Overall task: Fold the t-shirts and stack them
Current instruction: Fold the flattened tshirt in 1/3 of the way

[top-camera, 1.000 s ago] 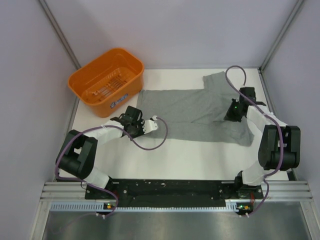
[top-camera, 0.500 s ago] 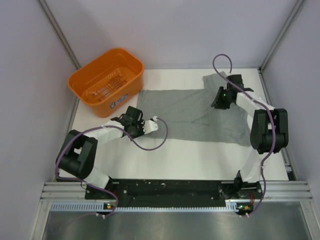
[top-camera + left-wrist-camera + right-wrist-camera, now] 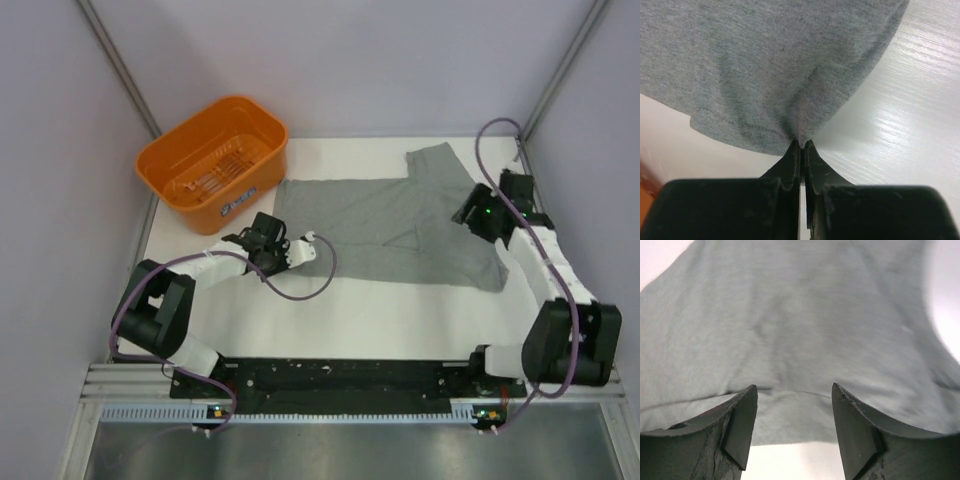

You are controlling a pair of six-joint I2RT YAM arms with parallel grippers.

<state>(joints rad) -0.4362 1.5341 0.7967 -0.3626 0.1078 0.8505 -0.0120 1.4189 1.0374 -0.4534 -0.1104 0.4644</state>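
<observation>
Left gripper (image 3: 801, 145) clenched on the grey t-shirt (image 3: 380, 225) hem; right gripper (image 3: 794, 390) released, empty.
Risk: I hold only a thin pinch at the near-left hem corner, so a pull may slip it free or drag the shirt, lying flat on the desk (image 3: 400, 320), into wrinkles. Right jaws hang apart over the sleeve end and might catch one layer only. Left arm is low and bent; right arm is stretched forward.
</observation>
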